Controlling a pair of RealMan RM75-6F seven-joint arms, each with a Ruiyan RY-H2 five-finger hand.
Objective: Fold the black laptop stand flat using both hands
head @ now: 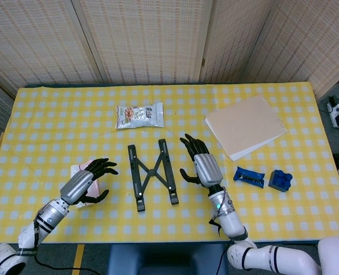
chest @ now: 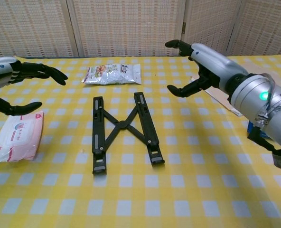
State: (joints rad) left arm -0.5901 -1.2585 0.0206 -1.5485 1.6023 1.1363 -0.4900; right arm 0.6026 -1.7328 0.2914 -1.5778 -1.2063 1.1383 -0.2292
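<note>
Now the stand (head: 152, 177) lies flat on the table (head: 55, 126), between the two hands and touched by neither. Left hand (head: 86, 182) and right hand (head: 201, 165) hover with fingers spread, holding nothing.
</note>
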